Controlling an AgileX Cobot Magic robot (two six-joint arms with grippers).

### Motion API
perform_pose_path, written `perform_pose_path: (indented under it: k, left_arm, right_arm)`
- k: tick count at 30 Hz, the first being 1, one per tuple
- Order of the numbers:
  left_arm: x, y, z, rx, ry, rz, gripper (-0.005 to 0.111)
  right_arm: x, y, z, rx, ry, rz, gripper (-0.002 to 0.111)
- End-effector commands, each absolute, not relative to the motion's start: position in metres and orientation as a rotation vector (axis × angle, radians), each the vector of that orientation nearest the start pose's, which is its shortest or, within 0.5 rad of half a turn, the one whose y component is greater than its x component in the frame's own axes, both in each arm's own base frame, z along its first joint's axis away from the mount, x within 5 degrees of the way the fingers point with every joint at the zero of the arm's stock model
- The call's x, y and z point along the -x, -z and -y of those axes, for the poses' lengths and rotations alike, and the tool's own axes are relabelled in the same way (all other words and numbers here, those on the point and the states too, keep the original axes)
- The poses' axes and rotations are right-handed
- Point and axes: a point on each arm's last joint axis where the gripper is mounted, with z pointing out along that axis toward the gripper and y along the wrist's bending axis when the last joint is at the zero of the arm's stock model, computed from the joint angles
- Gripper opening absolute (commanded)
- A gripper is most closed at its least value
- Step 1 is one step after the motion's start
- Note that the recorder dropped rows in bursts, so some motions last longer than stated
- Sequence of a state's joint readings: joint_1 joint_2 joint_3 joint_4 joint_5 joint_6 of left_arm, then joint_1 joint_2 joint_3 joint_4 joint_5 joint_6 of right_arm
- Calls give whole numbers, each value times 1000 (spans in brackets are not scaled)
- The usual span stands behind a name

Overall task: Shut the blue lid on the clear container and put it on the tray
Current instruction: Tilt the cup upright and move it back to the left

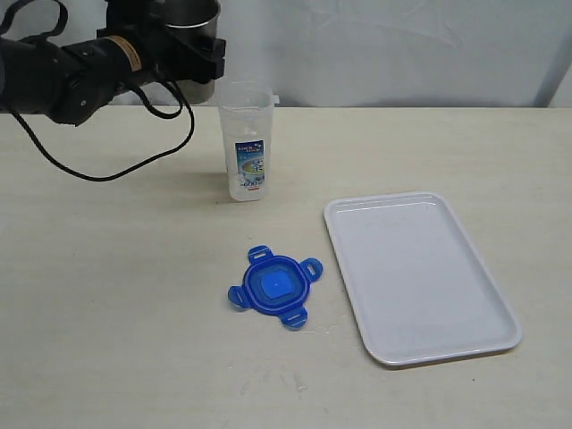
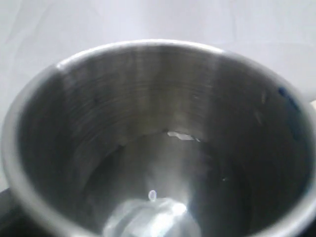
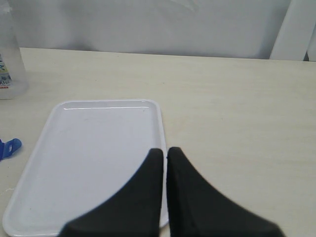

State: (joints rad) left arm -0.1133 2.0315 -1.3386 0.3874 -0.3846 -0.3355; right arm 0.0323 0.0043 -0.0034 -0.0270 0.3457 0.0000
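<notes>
The clear container [image 1: 246, 143] stands upright and uncovered at the back of the table, its printed label facing the camera. The blue lid [image 1: 274, 286] lies flat on the table in front of it, left of the white tray [image 1: 420, 277]. My left gripper [image 1: 198, 43] hangs above and just left of the container, shut on a grey steel cup [image 1: 192, 12]. The left wrist view looks straight into that cup [image 2: 158, 123]. My right gripper [image 3: 166, 150] is shut with nothing in it, in the air short of the tray; it does not show in the exterior view.
Black cables [image 1: 107, 161] hang from the left arm in a loop in the air. In the right wrist view the container's side [image 3: 7, 69] and one lid flap [image 3: 10, 147] show at the frame's edge. A white wall stands behind the table.
</notes>
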Motion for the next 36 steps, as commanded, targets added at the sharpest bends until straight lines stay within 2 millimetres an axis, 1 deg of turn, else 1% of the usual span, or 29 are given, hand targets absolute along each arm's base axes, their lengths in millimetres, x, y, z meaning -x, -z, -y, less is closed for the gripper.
perform_pose_path:
  k: [1, 2, 3, 4, 5, 8, 11, 15, 17, 19, 22, 25, 29, 36]
  left_arm:
    - [-472, -204, 50, -193, 233, -1685, 0]
    - [-475, -194, 43, -178, 228, -1697, 0]
    - [-476, -189, 40, -173, 225, -1704, 0]
    - [-478, -177, 32, -176, 199, -1727, 0]
    - [-479, -172, 27, -180, 183, -1729, 0]
    - [-483, -150, 1, -135, 157, -1742, 0]
    - [-492, -144, -25, -111, 85, -1793, 0]
    - [-496, -140, -49, -84, 53, -1777, 0]
    - [-498, -127, -63, -37, 52, -1800, 0]
    - [-498, -117, -71, 6, 69, -1805, 0]
    - [-497, -105, -83, 81, 101, -1814, 0]
    - [-497, -95, -91, 114, 103, -1831, 0]
    - [-496, -93, -93, 110, 99, -1835, 0]
    - [-496, -90, -90, 37, 88, -1866, 0]
  right_arm:
    - [-53, -182, -1, 44, 9, -1826, 4]
    - [-53, -182, -1, 44, 9, -1826, 4]
    - [-53, -182, -1, 44, 9, -1826, 4]
    - [-53, -182, -1, 44, 9, -1826, 4]
    - [-53, -182, -1, 44, 9, -1826, 4]
    - [-53, -182, -1, 44, 9, -1826, 4]
    - [-53, -182, -1, 44, 9, -1826, 4]
    - [-53, -182, -1, 44, 9, -1826, 4]
    - [-53, -182, -1, 44, 9, -1826, 4]
    - [-53, -182, -1, 44, 9, -1826, 4]
    - [-53, -182, -1, 44, 9, -1826, 4]
    - [-53, -182, -1, 44, 9, -1826, 4]
    - [-53, -182, -1, 44, 9, -1826, 4]
    - [-53, -182, -1, 44, 9, -1826, 4]
